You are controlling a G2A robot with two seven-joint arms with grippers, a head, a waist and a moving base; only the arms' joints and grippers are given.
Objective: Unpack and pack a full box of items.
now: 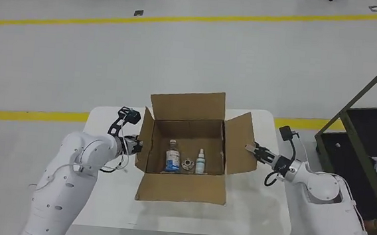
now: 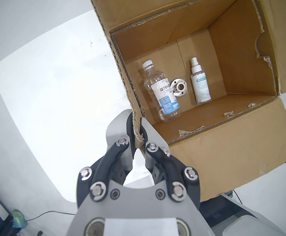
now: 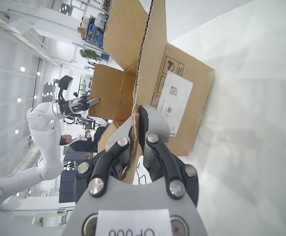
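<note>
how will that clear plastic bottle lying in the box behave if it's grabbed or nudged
Probably rolls: the clear bottle lies on its round side on the box floor, though the metal flange beside it may block one way. Its thin ribbed wall will likely give under a squeeze. How full, so how heavy, cannot be told.

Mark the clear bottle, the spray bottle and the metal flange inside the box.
clear bottle (image 2: 165,96), left wrist view, on its label.
spray bottle (image 2: 201,86), left wrist view, on its label.
metal flange (image 2: 181,92), left wrist view, on its disc face.
</note>
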